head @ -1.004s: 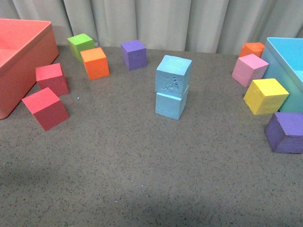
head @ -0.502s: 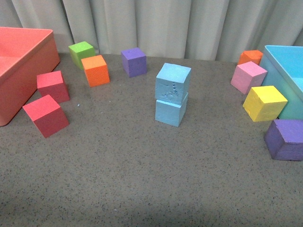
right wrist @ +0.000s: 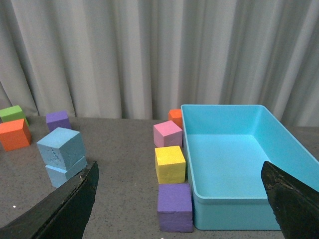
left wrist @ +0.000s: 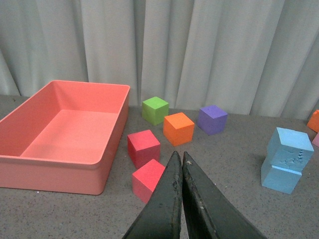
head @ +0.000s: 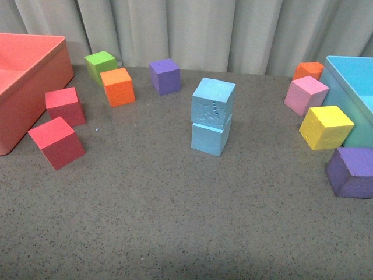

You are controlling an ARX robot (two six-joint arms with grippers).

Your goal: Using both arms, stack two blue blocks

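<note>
Standing finished: embossed sky-blue foam cube [head: 213, 102] atop plain sky-blue foam cube [head: 210, 137]; left gripper [left wrist: 181, 164] pressed together, right gripper [right wrist: 179, 199] spread, both clear of stack; next, only retreat.

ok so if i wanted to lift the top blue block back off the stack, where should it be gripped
Probably from above, closing on two opposite side faces of the top blue block, above the seam with the bottom blue block. It sits slightly twisted on the lower one, so line the fingers up with its own faces. The table around the stack is bare, so either arm could come in.
</note>
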